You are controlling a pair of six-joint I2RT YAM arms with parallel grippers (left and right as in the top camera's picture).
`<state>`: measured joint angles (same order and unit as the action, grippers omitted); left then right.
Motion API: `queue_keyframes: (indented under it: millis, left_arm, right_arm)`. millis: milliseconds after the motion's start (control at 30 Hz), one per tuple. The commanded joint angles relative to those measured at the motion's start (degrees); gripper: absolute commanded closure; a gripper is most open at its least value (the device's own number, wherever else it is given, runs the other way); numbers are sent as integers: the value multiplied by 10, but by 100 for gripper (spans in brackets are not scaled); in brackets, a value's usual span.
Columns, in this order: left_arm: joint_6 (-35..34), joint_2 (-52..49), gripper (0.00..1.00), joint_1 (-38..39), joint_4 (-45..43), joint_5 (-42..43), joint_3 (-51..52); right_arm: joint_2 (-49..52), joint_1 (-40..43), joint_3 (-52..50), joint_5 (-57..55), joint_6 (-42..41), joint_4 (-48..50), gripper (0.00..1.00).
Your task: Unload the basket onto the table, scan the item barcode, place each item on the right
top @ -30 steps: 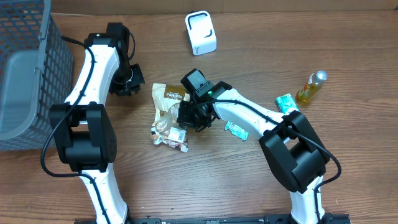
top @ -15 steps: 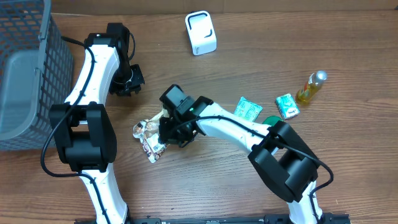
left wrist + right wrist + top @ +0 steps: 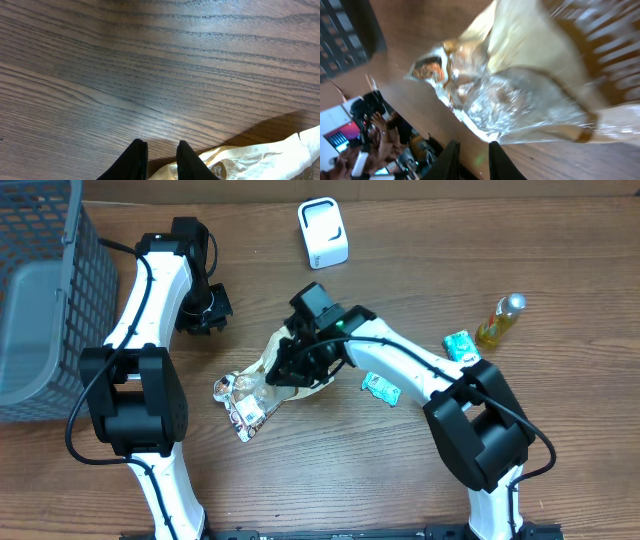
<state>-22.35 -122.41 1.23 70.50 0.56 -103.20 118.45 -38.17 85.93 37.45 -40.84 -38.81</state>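
The item, a crumpled tan-and-clear snack bag (image 3: 252, 388), lies on the table's middle with a white label patch at its lower left. My right gripper (image 3: 287, 369) hovers at the bag's upper right end. In the right wrist view the bag (image 3: 520, 95) fills the frame just ahead of the right gripper (image 3: 474, 145), which is open by a narrow gap with only wood between the fingers. The white scanner (image 3: 322, 232) stands at the back. My left gripper (image 3: 207, 312) rests left of the bag; in its own view the left gripper (image 3: 161, 144) is slightly open and empty, with the bag (image 3: 260, 155) at lower right.
A grey mesh basket (image 3: 40, 290) takes up the far left. On the right are a yellow bottle (image 3: 500, 320), a green packet (image 3: 460, 347) and another small green packet (image 3: 381, 388) beside the right arm.
The right gripper, shut on the bag a second ago, dragged it to the left, then opened and drew back to the right. The bag now lies lower left, crumpled. Left arm unmoved.
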Motion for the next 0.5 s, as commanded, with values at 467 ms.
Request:
queue_keyframes:
  millis: [467]
  left_arm:
    - [1, -9, 95, 0, 1, -10, 4]
  right_arm:
    - [-24, 33, 15, -293, 8, 1, 71]
